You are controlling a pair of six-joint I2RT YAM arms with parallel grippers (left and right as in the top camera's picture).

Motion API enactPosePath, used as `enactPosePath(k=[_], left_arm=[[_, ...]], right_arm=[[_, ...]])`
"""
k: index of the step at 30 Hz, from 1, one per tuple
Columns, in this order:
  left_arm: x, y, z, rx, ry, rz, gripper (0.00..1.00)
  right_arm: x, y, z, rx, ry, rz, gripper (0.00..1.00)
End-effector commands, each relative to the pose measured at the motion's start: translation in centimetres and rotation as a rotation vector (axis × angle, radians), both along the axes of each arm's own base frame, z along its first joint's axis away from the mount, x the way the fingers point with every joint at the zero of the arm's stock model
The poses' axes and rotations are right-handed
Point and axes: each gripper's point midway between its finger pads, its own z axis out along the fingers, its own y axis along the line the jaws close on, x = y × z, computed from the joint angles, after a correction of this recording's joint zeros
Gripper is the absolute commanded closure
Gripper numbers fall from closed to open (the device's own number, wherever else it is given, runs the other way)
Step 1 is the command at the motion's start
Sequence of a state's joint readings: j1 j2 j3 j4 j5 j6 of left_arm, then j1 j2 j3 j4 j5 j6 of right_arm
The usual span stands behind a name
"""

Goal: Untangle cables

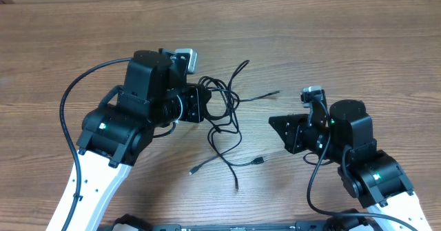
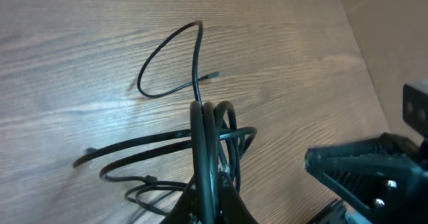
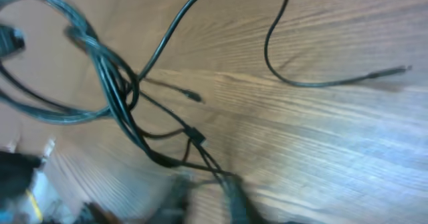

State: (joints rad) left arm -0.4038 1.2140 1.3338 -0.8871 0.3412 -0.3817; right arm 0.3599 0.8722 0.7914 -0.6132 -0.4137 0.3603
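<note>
Left gripper [image 1: 201, 104], black and two-fingered, sits left of centre, clamped narrow on a bunch of the thin black cables [image 1: 224, 123]. In its wrist view several strands [image 2: 204, 127] rise together out of the grip, and one loop curls beyond them toward the far side. From there the cords spread rightward over the brown wood-grain table [image 1: 358, 45] in crossed loops. One loose far plug end [image 1: 275, 92] trails out to the right. On the near side lie a silver-tipped plug end [image 1: 194, 170] and a dark plug end [image 1: 259, 161]. Right of the tangle, the black right gripper [image 1: 281, 130] points left toward the cords, near them. Its own view is blurred, showing knotted strands [image 3: 127, 97] and loose plug ends ahead, and I cannot tell whether its fingers are spread or closed.
</note>
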Motion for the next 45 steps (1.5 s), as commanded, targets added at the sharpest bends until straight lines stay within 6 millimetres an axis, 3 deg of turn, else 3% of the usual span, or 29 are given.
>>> enactPosePath(k=[1,3,4,15,24,45], left_arm=[[-0.3,-0.7,0.9,0.027,-0.09,-0.127,0.96],[-0.3,-0.8,1.0,0.017,-0.084,-0.125,0.96],[-0.4,-0.9,1.0,0.006,-0.077,-0.128,0.96],[-2.3,-2.9,1.8,-0.128,0.013,-0.184,0.95],[-3.7,-5.7,3.3,-0.186,-0.028,-0.294,0.96],[-3.9,-5.3,2.3,-0.158,0.021,-0.255,0.96]], right_arm=[[-0.5,0.6,0.9,-0.01,-0.073,0.087,0.35],[-0.7,1.0,1.2,0.004,-0.084,0.116,0.15],[-0.7,1.0,1.3,0.006,-0.088,0.117,0.0],[0.5,1.5,3.3,0.039,-0.186,0.113,0.0],[1.8,1.5,1.1,-0.004,-0.126,0.093,0.0],[3.3,0.4,0.6,-0.058,-0.146,0.017,0.0]])
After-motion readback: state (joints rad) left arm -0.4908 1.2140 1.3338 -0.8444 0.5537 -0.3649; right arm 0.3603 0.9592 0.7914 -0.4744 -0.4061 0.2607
